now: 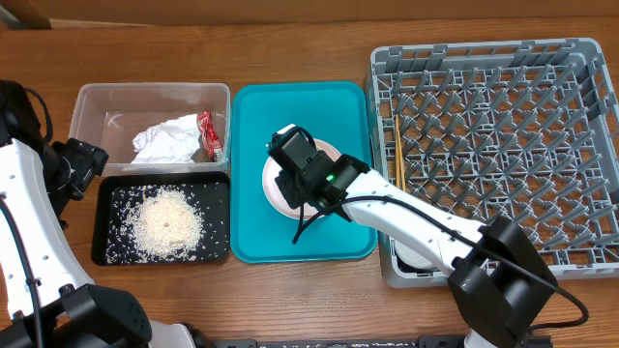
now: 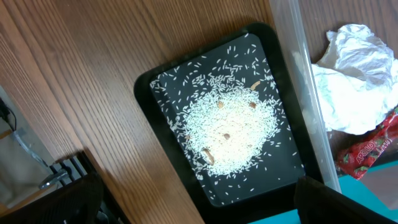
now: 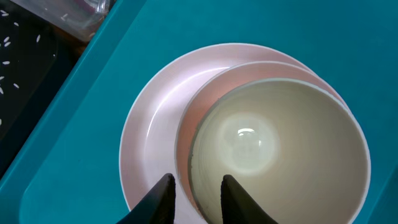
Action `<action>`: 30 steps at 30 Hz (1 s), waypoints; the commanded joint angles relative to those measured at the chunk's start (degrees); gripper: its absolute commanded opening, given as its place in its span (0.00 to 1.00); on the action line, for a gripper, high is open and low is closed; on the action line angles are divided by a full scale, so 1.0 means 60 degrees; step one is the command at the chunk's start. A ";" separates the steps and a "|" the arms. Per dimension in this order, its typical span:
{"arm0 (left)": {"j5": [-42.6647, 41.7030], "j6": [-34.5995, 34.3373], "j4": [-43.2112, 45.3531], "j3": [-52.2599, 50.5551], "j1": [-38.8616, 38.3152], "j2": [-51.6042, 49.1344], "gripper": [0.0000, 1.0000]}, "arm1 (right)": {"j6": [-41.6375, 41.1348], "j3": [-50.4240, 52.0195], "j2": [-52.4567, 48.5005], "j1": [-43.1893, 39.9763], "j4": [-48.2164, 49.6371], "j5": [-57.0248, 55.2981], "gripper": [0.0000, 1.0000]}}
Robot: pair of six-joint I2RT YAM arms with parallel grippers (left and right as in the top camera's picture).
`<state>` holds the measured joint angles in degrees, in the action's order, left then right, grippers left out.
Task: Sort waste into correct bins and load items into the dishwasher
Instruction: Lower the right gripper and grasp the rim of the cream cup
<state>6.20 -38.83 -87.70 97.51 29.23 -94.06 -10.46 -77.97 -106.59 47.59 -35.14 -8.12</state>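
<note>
- Lying along the dishwasher's (image 1: pixel 503 145) left edge, the chopsticks (image 1: pixel 397 150) point away from the robot.
- Right gripper (image 3: pixel 196 186) jaws stand narrow astride the bowl (image 3: pixel 280 149) rim.
- Left jaws: wide open.

Looks like a robot lab bench staged as a dishwashing station: wood-grain tabletop (image 1: pixel 290 300) with two white-and-black arms mounted at its near edge, cables trailing, a commercial grey dish rack (image 1: pixel 503 145), a teal serving tray (image 1: pixel 251 174), a clear tub (image 1: pixel 97 106) and a black tray (image 1: pixel 106 232) laid out neatly.
</note>
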 commanded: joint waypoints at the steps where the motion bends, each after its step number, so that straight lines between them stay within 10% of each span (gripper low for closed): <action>1: 0.0029 -0.0098 -0.0007 0.0222 -0.0066 0.0113 1.00 | -0.0007 0.0069 -0.0044 -0.0018 0.0026 -0.0364 0.27; 30: 0.0029 -0.0098 -0.0007 0.0222 -0.0066 0.0113 1.00 | 0.0251 0.0127 -0.0047 -0.0018 0.0018 -0.0576 0.21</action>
<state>6.20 -38.83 -87.70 97.51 29.23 -94.06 -9.65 -77.65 -106.59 47.62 -35.22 -10.76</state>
